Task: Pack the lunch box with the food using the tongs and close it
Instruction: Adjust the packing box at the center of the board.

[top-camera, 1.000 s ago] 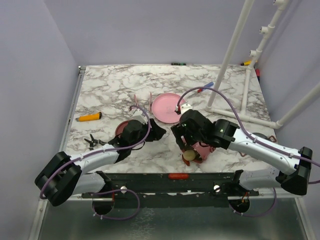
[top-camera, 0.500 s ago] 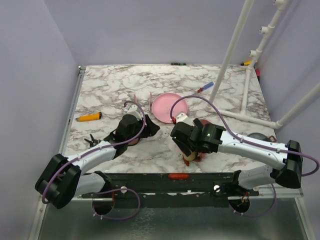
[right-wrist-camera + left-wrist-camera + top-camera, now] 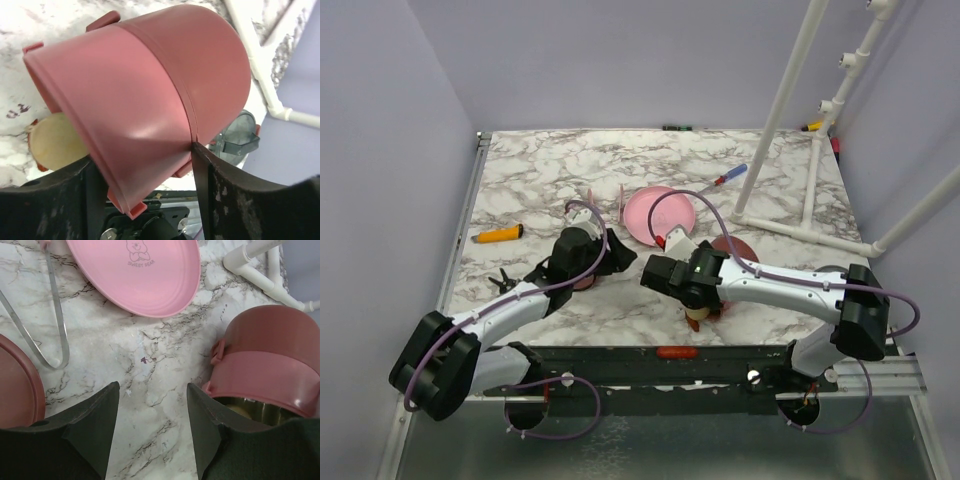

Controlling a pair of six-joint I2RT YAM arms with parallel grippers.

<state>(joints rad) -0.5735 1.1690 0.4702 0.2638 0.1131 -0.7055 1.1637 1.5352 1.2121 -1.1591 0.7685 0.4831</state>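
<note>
The tongs point(image 3: 60, 325) lie on the table point(image 3: 150, 355) at left, my left pincer point(image 3: 152, 390) hangs wide and empty, and my right pincer point(image 3: 145, 160) straddles the tipped lunch box point(image 3: 150, 85), a cream ball point(image 3: 55, 142) at its rim, though whether it grips I cannot tell.

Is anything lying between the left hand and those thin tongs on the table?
Nothing visible does. Only bare marble table lies between the open left hand and the tongs, ahead to its left. The maroon lid sits off to the side, and the pink plate lies farther on.
</note>
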